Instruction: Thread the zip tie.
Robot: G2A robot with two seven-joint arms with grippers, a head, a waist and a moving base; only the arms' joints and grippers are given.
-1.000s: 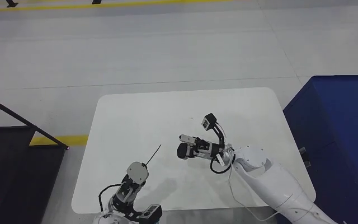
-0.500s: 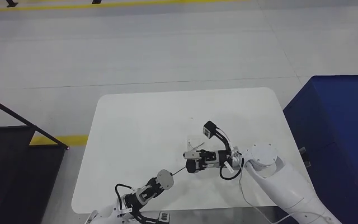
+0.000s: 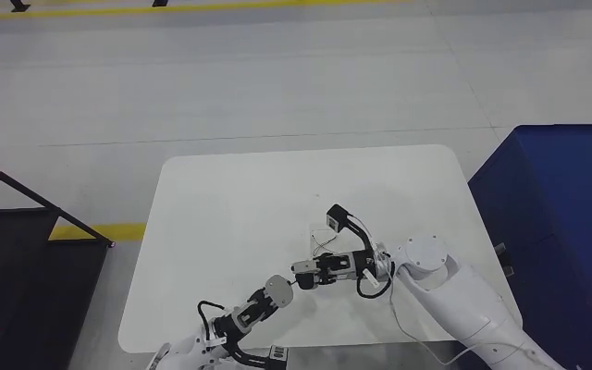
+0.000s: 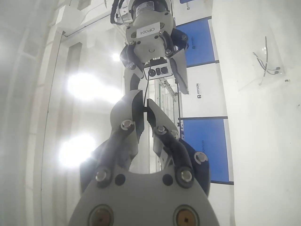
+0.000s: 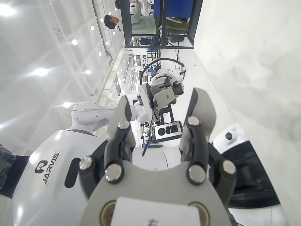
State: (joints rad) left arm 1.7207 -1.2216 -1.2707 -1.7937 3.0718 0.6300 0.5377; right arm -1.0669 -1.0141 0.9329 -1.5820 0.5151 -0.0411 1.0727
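Thin black zip tie (image 4: 146, 91), pinched in left claw (image 4: 144, 106), tip between parted jaws of right claw (image 5: 162, 104)

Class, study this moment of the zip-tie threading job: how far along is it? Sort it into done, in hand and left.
Done: the zip tie is picked up, clamped in the shut left gripper. In hand: the open right gripper faces it, its fingers on either side of the strap's free end. Left: probably closing on that end, then the threading itself; no loop shows yet.
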